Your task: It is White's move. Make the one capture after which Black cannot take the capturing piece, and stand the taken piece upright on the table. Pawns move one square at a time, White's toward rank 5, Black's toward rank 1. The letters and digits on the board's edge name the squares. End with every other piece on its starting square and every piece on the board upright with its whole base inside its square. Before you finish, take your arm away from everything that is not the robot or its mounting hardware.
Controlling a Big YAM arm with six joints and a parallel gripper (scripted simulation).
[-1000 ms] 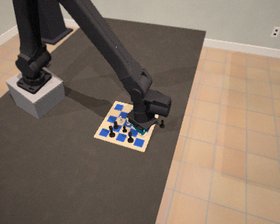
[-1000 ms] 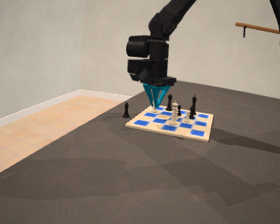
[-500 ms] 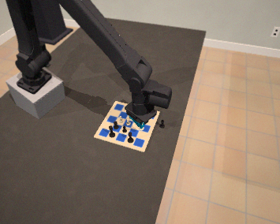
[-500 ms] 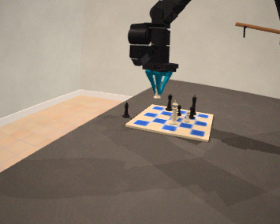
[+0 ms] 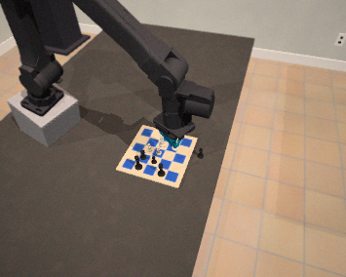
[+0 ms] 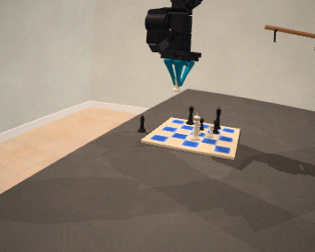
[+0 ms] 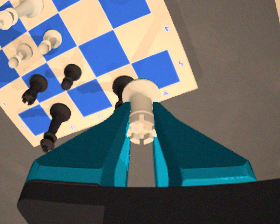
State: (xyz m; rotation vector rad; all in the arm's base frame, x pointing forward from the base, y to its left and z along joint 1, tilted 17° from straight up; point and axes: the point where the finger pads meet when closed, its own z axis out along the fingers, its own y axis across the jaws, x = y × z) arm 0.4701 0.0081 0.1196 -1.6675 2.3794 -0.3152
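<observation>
Teal gripper (image 6: 178,85): its fingers are clamped on a white piece (image 7: 141,106), held high above the chessboard (image 6: 231,153) near the top centre of the exterior view.
White piece: hangs upright between the fingers; the wrist view shows its round base toward the board and its crown up between the pads.
Taken piece: a black piece (image 6: 142,123) stands upright on the dark table (image 6: 122,200), just left of the board in the exterior view, touching nothing.
Board: four black pieces and three white ones remain standing, clustered mid-board; all look upright.
Done: judging by the piece on the table, the captured piece is already off the board.
Left: lower the white piece onto the vacated square, base fully inside it, then release.
Square names: edge letters are too small to read.
</observation>
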